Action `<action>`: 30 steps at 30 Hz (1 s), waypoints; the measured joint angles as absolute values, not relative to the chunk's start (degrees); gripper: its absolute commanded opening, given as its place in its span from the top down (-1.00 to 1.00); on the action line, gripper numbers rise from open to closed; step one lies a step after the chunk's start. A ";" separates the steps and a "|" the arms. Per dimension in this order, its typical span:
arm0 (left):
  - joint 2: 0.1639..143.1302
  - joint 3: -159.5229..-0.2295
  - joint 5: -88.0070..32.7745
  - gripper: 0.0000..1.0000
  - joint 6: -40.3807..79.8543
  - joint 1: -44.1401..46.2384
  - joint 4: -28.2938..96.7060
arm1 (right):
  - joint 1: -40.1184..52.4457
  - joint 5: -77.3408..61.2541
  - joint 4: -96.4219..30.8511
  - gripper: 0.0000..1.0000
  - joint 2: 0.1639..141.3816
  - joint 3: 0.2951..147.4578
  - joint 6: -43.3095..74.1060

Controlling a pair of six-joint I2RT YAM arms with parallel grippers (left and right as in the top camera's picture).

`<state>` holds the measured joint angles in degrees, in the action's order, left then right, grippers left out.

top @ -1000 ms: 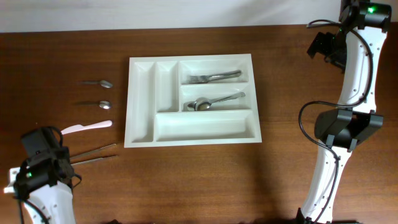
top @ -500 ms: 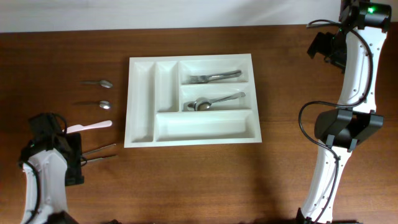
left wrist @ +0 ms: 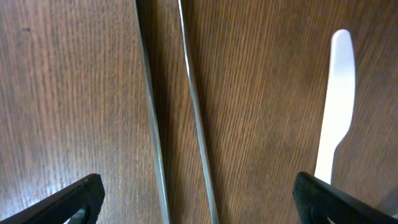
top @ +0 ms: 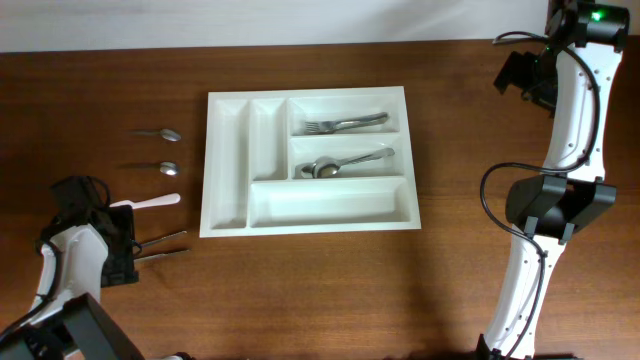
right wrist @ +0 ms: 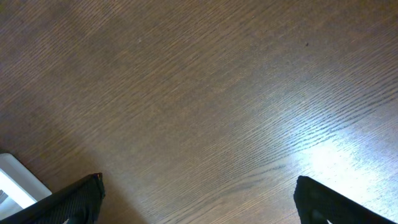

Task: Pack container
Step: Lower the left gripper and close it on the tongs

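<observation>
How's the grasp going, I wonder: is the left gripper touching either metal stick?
Apart. The left wrist view shows the left gripper open, with bare wood between each finger and the two metal sticks lying between them.

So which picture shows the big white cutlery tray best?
Overhead: the whole cutlery tray shows, all five compartments. The right wrist view catches only one corner; the left wrist view shows none of it.

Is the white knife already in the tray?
No, the white knife lies outside, left of the tray.
</observation>
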<state>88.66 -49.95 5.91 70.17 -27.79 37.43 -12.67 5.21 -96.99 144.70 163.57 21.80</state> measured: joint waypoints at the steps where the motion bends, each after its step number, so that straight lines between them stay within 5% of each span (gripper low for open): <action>1: 89.01 -49.95 5.93 -0.98 70.17 -27.99 37.21 | -12.67 5.19 -96.99 -0.98 144.70 163.57 21.85; 20: 96.53 -50.61 6.31 -0.91 70.15 -31.05 35.70 | -12.67 5.21 -96.99 -0.98 144.70 163.57 21.82; 25: 97.49 -51.35 7.05 -0.06 70.37 -31.07 33.76 | -12.67 5.21 -96.99 -0.97 144.70 163.57 21.80; 30: 97.80 -51.46 7.27 0.07 70.30 -31.11 33.58 | -12.67 5.21 -96.99 -0.98 144.70 163.57 21.80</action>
